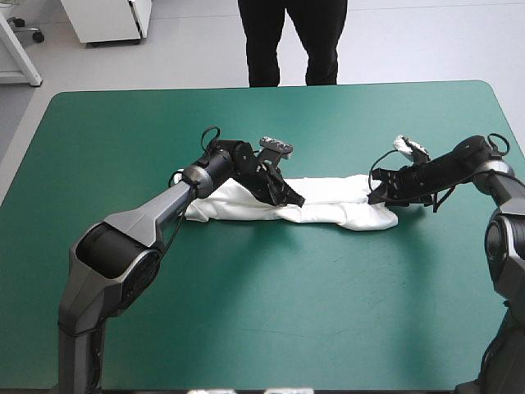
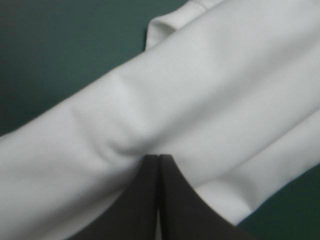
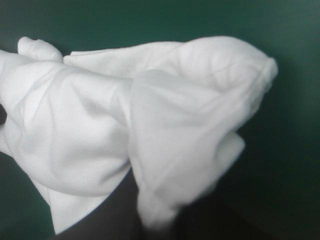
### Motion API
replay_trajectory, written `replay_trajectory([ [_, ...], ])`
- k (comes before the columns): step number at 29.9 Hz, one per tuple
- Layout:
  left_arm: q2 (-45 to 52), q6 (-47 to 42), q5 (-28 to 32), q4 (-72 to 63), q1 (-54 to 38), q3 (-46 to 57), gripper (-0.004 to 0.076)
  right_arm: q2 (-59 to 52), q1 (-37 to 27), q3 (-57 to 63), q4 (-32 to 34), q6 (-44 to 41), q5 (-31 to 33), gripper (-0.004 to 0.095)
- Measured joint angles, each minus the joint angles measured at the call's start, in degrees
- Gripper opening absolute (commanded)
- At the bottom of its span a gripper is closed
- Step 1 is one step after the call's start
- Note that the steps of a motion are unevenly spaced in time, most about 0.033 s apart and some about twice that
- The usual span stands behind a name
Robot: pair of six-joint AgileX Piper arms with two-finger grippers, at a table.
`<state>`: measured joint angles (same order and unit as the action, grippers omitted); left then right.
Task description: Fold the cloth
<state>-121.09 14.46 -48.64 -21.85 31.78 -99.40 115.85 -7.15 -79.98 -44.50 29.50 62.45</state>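
— Where's the T-shirt (image 1: 328, 201)?
— I see it lying as a long folded strip across the middle of the table (image 1: 246, 312).
— Fingers?
— The left fingers (image 2: 158, 162) are pressed together, pinching a pucker of cloth. The right fingers (image 1: 379, 197) are pinching its bunched end.

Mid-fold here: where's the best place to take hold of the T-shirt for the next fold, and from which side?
The T-shirt lies as a long narrow band. Its left short end looks best, approached from the left arm's side: it lies flat and free, while the right gripper is shut on the bunched right end and the left gripper pinches nearer the middle.
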Motion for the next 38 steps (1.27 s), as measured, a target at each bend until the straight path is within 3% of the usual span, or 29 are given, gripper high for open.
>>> replay_trajectory([
  [11, 0.00, -1.31, -0.45, 1.13, 0.05, -0.04, -0.0009, -0.38, 0.60, -1.49, -1.08, 1.11, 2.92, -0.0017],
  [25, 0.00, -1.97, -0.87, 1.35, 0.05, -0.11, -0.0009, -10.78, 0.95, -11.12, -3.93, -0.09, 7.78, -0.0017],
  [38, 0.14, -1.98, -1.56, 2.53, 0.05, -2.67, -0.0009, -11.50, 1.24, -12.61, -3.97, -1.75, 8.10, -0.0017],
])
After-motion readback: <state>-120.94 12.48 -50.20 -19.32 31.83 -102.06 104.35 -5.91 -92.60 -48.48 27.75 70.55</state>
